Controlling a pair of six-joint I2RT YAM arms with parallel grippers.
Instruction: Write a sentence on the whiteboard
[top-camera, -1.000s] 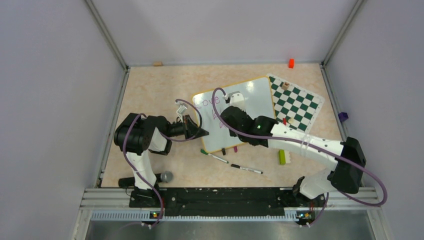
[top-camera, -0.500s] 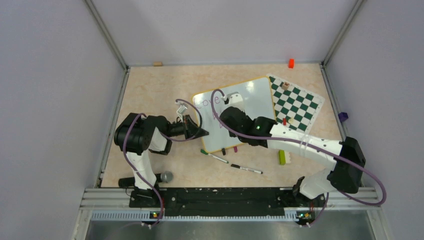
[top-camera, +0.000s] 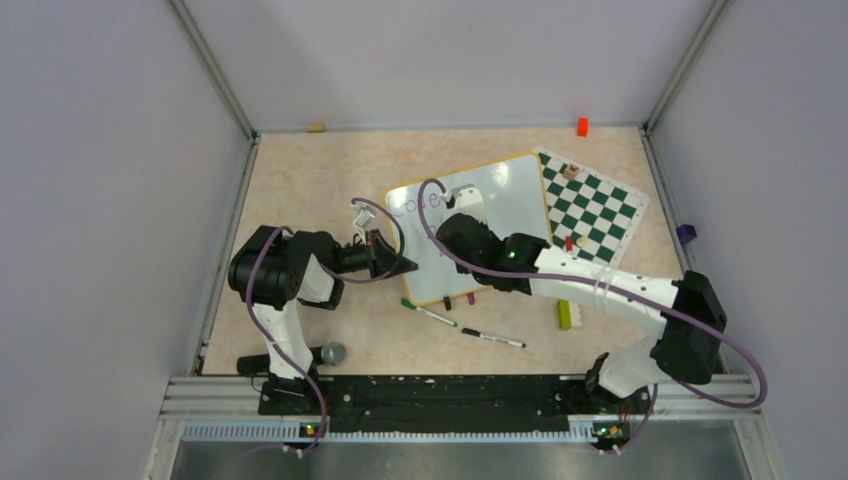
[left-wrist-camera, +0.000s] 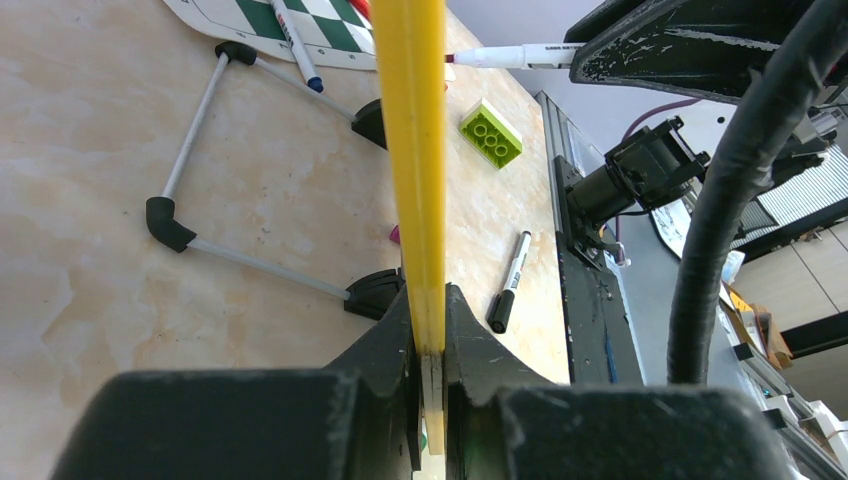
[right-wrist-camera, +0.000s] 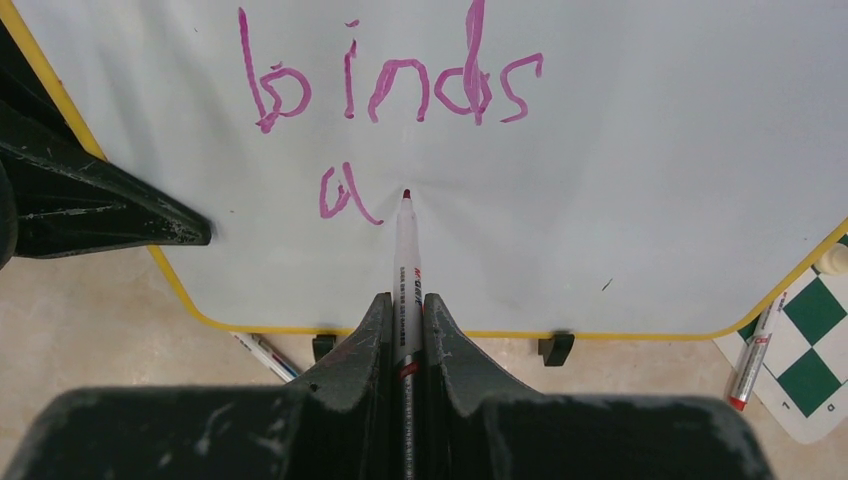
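The whiteboard (top-camera: 510, 195) stands tilted on its black clip feet in mid-table. It also shows in the right wrist view (right-wrist-camera: 650, 200). My left gripper (top-camera: 405, 264) is shut on its yellow frame (left-wrist-camera: 415, 150) at the left edge. My right gripper (right-wrist-camera: 404, 305) is shut on a white marker (right-wrist-camera: 405, 250) whose red tip touches the board just right of the "a". The sentence (right-wrist-camera: 390, 90) reads "binds" with "a" below it in purple-magenta. "Love" (top-camera: 412, 203) shows at the board's top left. My right gripper (top-camera: 450, 232) hides the lower lines in the top view.
A green-and-white chess mat (top-camera: 592, 205) lies right of the board. Loose markers (top-camera: 430, 313) (top-camera: 493, 339) lie in front of the board. A lime brick (top-camera: 564, 314) lies near the right arm. An orange block (top-camera: 582, 126) sits by the back wall.
My right gripper has shifted slightly left along the board with the marker. My left gripper has kept its hold on the frame.
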